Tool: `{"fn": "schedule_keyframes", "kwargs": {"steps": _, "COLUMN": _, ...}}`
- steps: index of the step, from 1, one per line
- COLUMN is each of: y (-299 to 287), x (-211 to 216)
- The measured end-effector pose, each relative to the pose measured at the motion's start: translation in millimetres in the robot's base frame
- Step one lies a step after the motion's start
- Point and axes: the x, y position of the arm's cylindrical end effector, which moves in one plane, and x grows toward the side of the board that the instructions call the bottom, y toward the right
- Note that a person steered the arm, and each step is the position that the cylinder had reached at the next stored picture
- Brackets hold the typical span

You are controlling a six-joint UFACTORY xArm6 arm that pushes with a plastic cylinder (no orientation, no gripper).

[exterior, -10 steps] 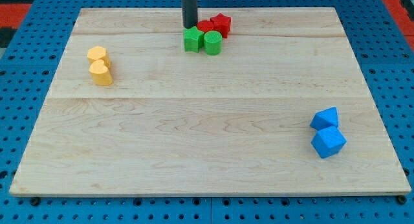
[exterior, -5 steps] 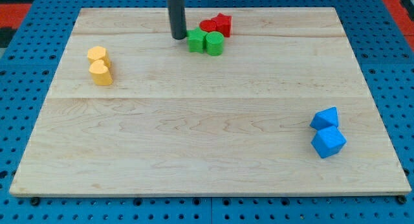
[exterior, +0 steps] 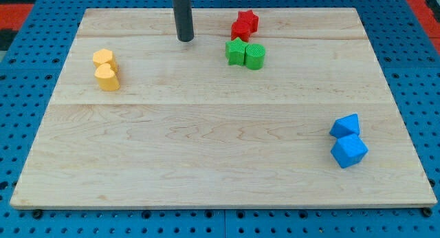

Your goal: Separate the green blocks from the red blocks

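Near the top centre of the frame, a green star-shaped block (exterior: pixel 236 51) sits touching a green cylinder (exterior: pixel 255 56) on its right. Just above them lie two red blocks: a red star (exterior: pixel 246 20) and, at its lower left, a second red block (exterior: pixel 238 32) (shape unclear, partly hidden), close above the green star.

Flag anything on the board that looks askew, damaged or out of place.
Nothing stands out. The green blocks sit just below the red blocks, yellow blocks at the left, blue blocks at the right, all intact. My tip rests left of the greens, touching nothing.
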Motion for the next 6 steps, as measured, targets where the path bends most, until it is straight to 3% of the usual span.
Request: {"fn": "schedule_keyframes", "kwargs": {"steps": 6, "y": 136, "x": 73}}
